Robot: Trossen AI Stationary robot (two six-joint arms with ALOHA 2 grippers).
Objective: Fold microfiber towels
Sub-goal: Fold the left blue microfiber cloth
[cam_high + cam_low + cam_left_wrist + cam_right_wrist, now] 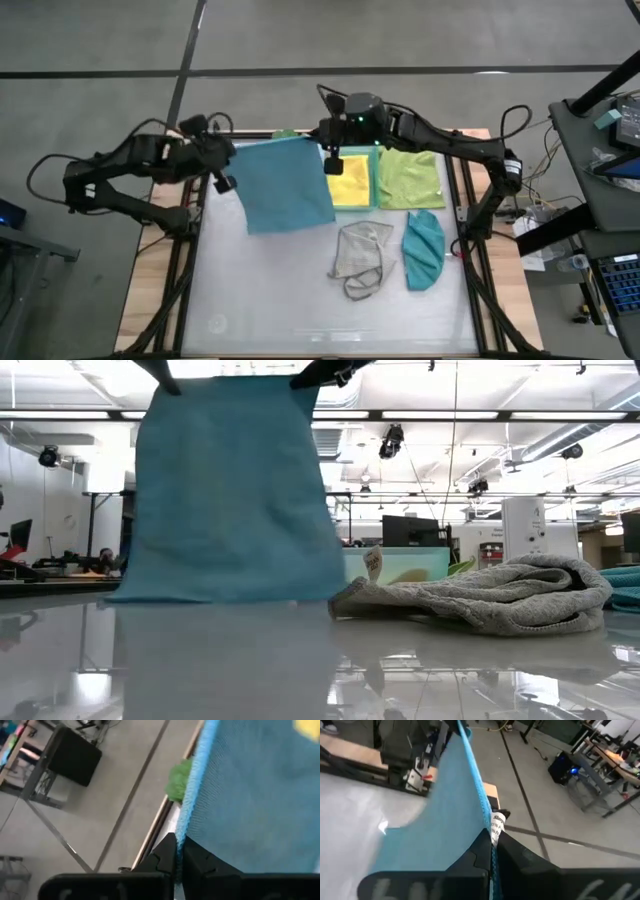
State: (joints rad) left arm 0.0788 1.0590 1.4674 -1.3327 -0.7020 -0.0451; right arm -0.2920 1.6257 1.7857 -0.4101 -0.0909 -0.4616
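Observation:
A light blue towel [288,185] hangs spread between my two grippers above the table's far left part. My left gripper [222,182] is shut on its upper left corner, my right gripper [333,163] on its upper right corner. In the low view the blue towel [230,490] hangs flat with its lower edge [225,598] close to the table; whether it touches, I cannot tell. A yellow towel [350,181] and a lime green towel [410,178] lie flat at the far right. A crumpled grey towel [361,257] and a bunched teal towel [424,250] lie nearer. My left gripper pinches the blue towel's top edge at its left corner [183,827] between its two fingers [162,857]. The cloth hangs below the hold and runs fairly taut to the other gripper. My right gripper pinches the towel's top edge at its right corner [487,820], beside a white label [496,827], between its two fingers [477,852]. The fingers point along the top edge, about level. The cloth hangs below them.
A small green plant [179,781] stands at the table's far edge behind the blue towel. Black frame rails [462,200] run along the table's left and right sides. Bare white tabletop [280,300] lies toward the near edge.

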